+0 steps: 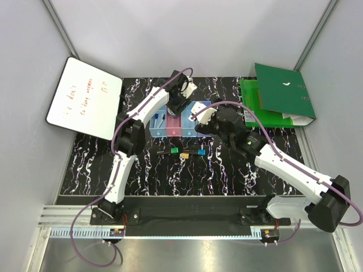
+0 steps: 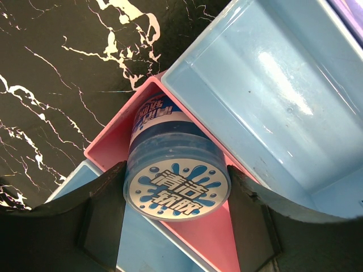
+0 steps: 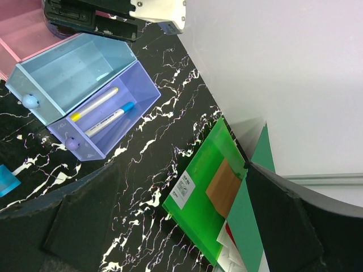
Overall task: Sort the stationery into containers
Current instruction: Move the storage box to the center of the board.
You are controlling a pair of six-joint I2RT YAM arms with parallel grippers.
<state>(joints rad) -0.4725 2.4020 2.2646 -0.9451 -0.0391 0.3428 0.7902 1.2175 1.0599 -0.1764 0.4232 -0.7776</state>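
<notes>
White whiteboard [image 1: 85,105] with red scrawl sits at the upper left of the top view, beside the black marbled table [image 1: 96,170]. Next right, my left gripper [image 2: 176,170] is at the row of containers [image 1: 180,123] near frame centre, clamped on the blue tub of cleaning gel. In the left wrist view both fingers [image 2: 105,212] press the tub's sides. Its printed round end faces the camera and its far end is down inside the pink bin [image 2: 108,144]. I can't tell if it touches the floor of the bin. A blue bin [image 2: 272,96] touches the pink one at the upper right of that view, and nothing shows inside it.

Below the containers in the top view, these lie loose on the table, left to right: black-and-green marker [image 1: 166,152], yellow piece [image 1: 183,154], blue piece [image 1: 202,152]. All three are apart from the bins.

Right of centre, my right gripper [image 3: 182,164] hangs by the right end of the row, jaws spread wide with nothing between them. At the upper left of its wrist view is the purple bin [image 3: 142,93], joined to the blue one. It holds two white markers side by side, a yellow-capped marker [image 3: 93,105] and a blue-capped marker [image 3: 108,120].

The green binder [image 3: 207,192] lies at the lower right of that view. In the top view it is at the upper right, with white paper showing at its edge.
</notes>
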